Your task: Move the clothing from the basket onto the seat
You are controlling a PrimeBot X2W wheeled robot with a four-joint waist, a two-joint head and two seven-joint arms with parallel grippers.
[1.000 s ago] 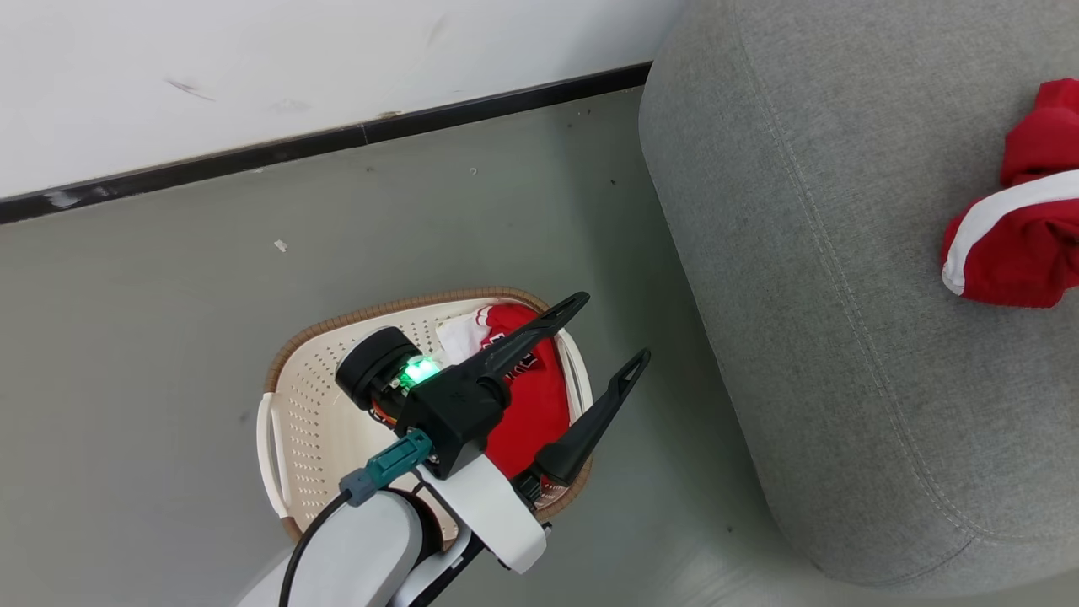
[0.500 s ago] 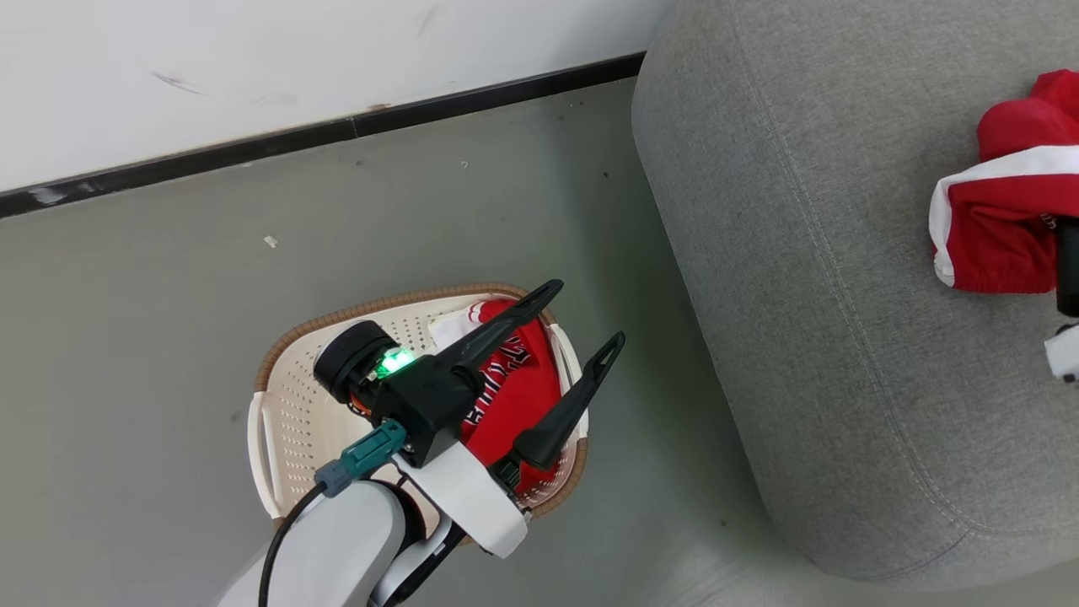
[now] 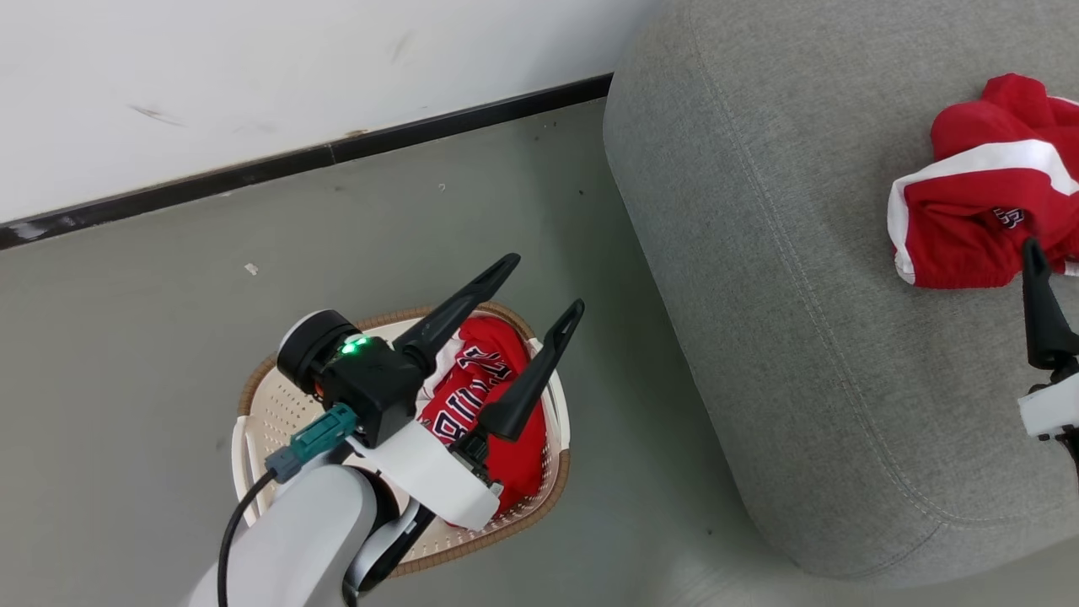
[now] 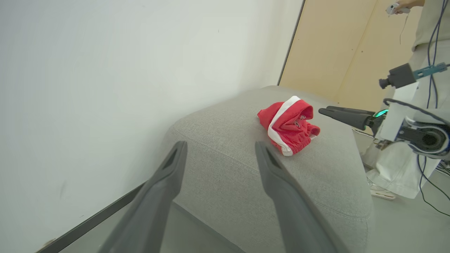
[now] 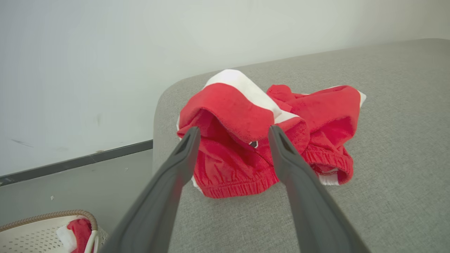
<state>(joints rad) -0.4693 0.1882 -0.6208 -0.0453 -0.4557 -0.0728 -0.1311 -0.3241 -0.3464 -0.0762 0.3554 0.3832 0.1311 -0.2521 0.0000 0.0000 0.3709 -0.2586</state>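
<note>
One bright red lettered garment (image 3: 472, 384) is lying in the cream perforated plastic basket (image 3: 261, 421), lower centre, directly beneath my wide, empty left gripper (image 3: 546, 281); my right gripper (image 5: 233, 129), equally wide, is hovering over the grey sofa (image 3: 801, 337).

From the head view, the left gripper (image 3: 544, 284) hangs with both long fingers spread wide, pointing toward one o'clock off its pale forearm (image 3: 312, 531). Out at three o'clock, the right gripper (image 5: 233, 129) stands agape too, its fingers aimed at twelve.
</note>
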